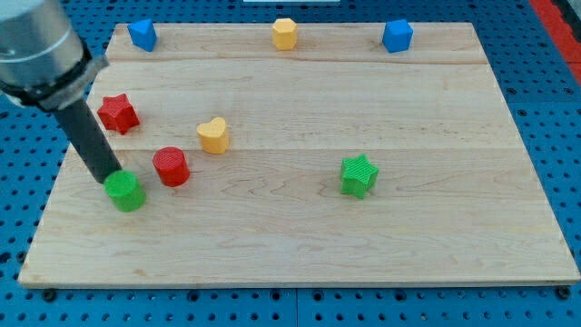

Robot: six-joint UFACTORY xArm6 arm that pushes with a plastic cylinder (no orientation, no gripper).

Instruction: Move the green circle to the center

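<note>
The green circle (125,191) lies near the left edge of the wooden board (300,245), low in the view. My tip (110,178) rests against the green circle's upper left side. The dark rod slants up to the view's top left. A red circle (171,166) sits just right of the green circle. A yellow heart (213,134) lies up and right of that.
A red star (117,113) sits at the left above my tip. A green star (359,175) lies right of centre. A blue block (142,34), a yellow hexagon (285,33) and a blue cube (397,35) line the top edge.
</note>
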